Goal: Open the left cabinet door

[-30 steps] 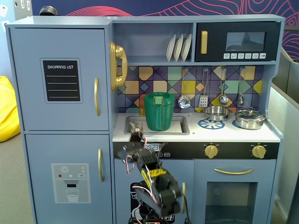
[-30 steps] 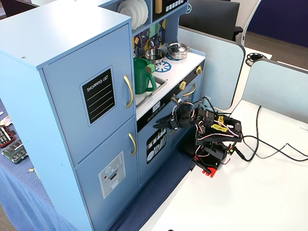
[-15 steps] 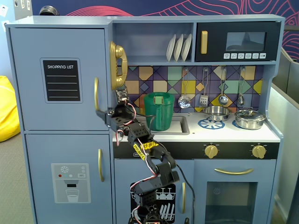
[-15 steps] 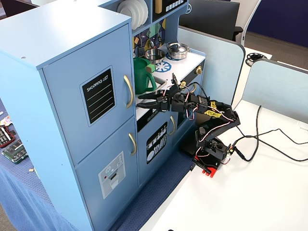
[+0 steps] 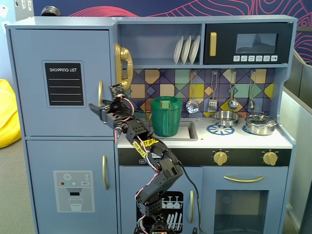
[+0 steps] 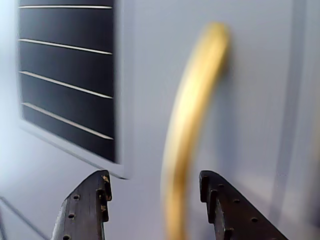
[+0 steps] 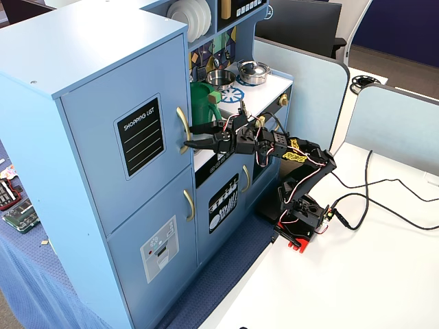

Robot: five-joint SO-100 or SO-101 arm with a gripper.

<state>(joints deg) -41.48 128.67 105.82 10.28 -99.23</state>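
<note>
The left cabinet door (image 5: 63, 48) is grey-blue with a black "SHOPPING LIST" chalkboard (image 5: 64, 84) and a vertical gold handle (image 5: 100, 92). It sits flush with the cabinet, closed, in both fixed views (image 7: 103, 110). My gripper (image 5: 97, 108) is open at the lower part of the handle. In the wrist view the blurred gold handle (image 6: 192, 115) runs down between my two dark fingers, nearer the right one, and my gripper (image 6: 154, 176) is not closed on it. In the other fixed view my gripper (image 7: 186, 136) reaches the handle (image 7: 182, 129) from the right.
Below is the blue door with the dispenser graphic (image 5: 73, 190) and its own gold handle (image 5: 105, 172). A gold toy phone (image 5: 123, 66) hangs right of the handle. A green pitcher (image 5: 165, 116) stands in the sink behind my arm. My arm's base stands on the white table (image 7: 384, 274).
</note>
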